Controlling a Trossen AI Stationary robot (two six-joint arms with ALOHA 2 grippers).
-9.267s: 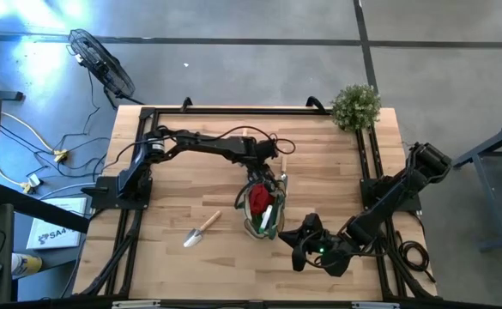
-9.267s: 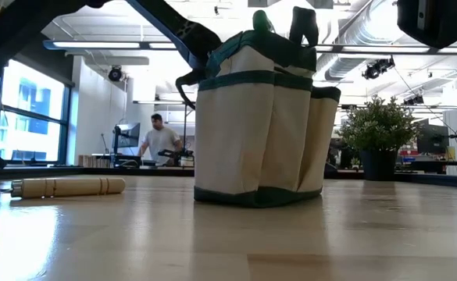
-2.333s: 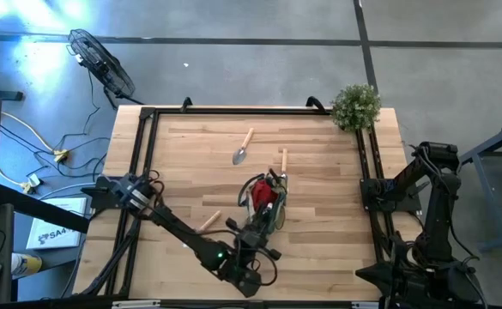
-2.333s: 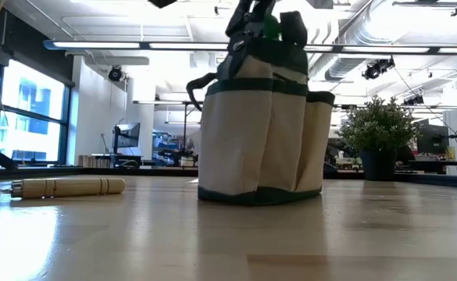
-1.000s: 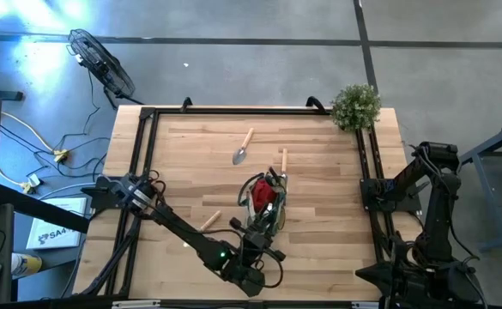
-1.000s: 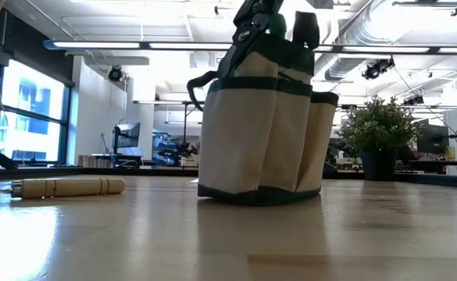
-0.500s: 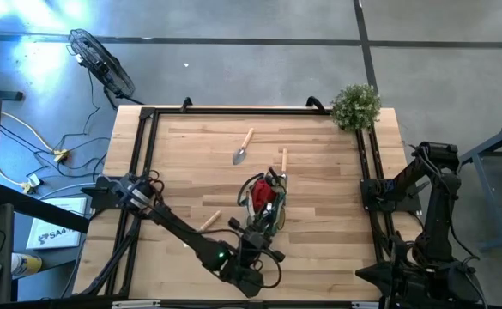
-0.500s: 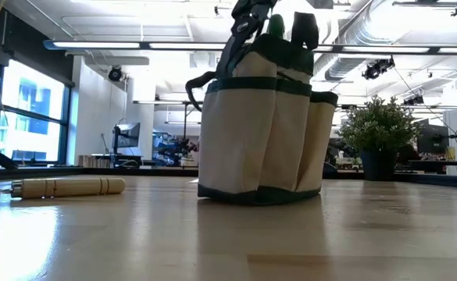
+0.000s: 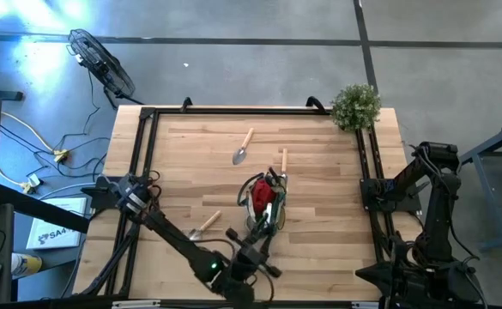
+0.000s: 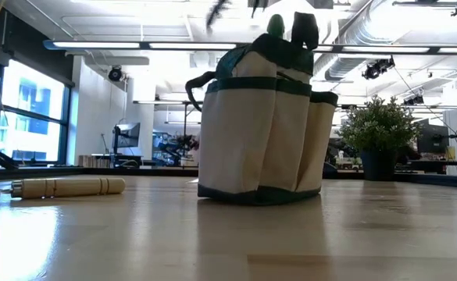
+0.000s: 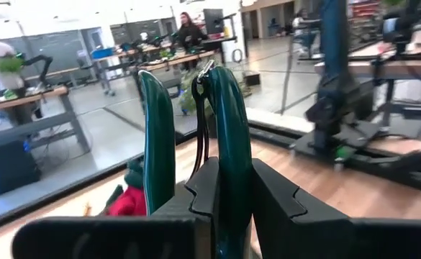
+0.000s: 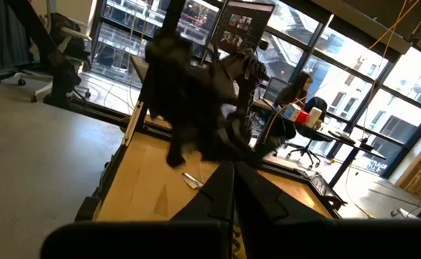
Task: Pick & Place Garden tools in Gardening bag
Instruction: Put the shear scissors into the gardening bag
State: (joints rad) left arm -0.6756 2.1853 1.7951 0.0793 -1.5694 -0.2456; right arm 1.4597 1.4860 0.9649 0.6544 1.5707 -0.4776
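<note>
Left gripper (image 9: 252, 249) just near side of gardening bag (image 9: 263, 204), jaws clamped on teal-handled pruners (image 11: 221, 137). Right gripper (image 12: 232, 188) parked over desk (image 9: 319, 172) near right edge, far from bag, jaws closed, empty.

Bag (image 10: 263, 125) matt cream cloth; table (image 10: 212, 242) glossy pale wood; trowel (image 9: 243, 149) wooden handle, metal blade.

White box (image 9: 51, 233) on floor beside table: "SA4…", partly hidden.

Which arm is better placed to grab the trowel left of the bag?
Left. The left gripper hovers by the bag near that trowel; the right arm is parked at the table's right edge.
</note>
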